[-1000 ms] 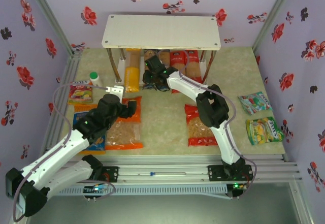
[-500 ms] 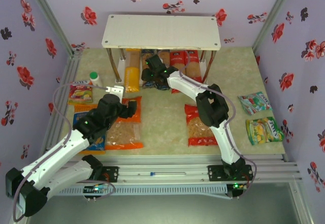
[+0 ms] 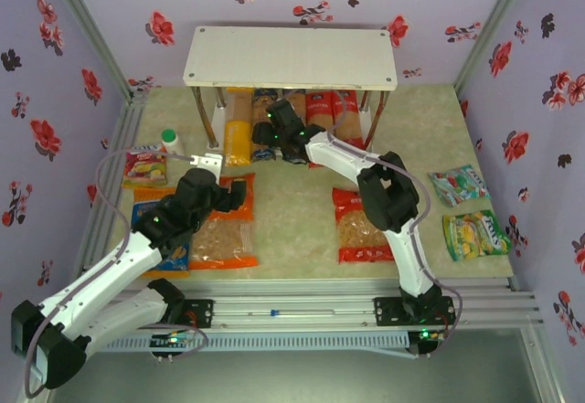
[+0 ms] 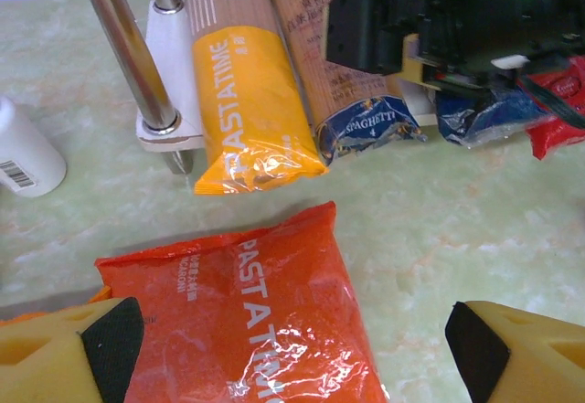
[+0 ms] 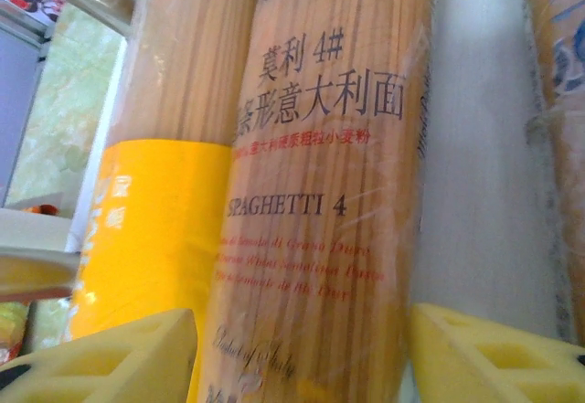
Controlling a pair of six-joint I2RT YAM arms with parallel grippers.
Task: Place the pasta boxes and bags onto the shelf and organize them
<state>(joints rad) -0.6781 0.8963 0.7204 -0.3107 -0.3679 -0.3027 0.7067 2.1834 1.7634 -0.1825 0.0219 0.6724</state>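
1. Five pasta boxes [image 3: 322, 109] side by side on the lower tier of the shelf [image 3: 291, 56], lengthwise front to back, near ends poking out past the front legs: yellow pack [image 4: 247, 120] at the left, two straw-coloured with dark blue near ends next, two red at the right. Laid parallel, presumably for a tight, tidy row.
2. Straw-coloured pack [image 5: 320, 193] flat on the white lower board, touching the yellow pack along one long side. Flanked by the foam fingers [image 5: 494, 357] of the right gripper [image 3: 268, 134], one at each long edge. Fingers apart; cannot tell whether pressing the pack or just clear of it. Straddling from above seems suited to squaring the pack against its neighbour.
3. Three bags out on the table [image 3: 292, 193], none on the shelf: orange bag [image 4: 247, 330] just in front of the yellow pack, blue-orange bag [image 3: 146, 211] beside it and partly under the left arm, red bag [image 3: 361, 229] close by the right arm.
4. Left gripper [image 3: 208, 161] above the far end of the orange bag, jaws wide apart, holding nothing. Spread far enough, by the look of it, to take the bag across its width.
5. Top board bare: likely the room left for the wide bags.
6. Snack packets [image 3: 460, 184] and a small white bottle [image 3: 169, 140] off at the sides, well apart from the row.
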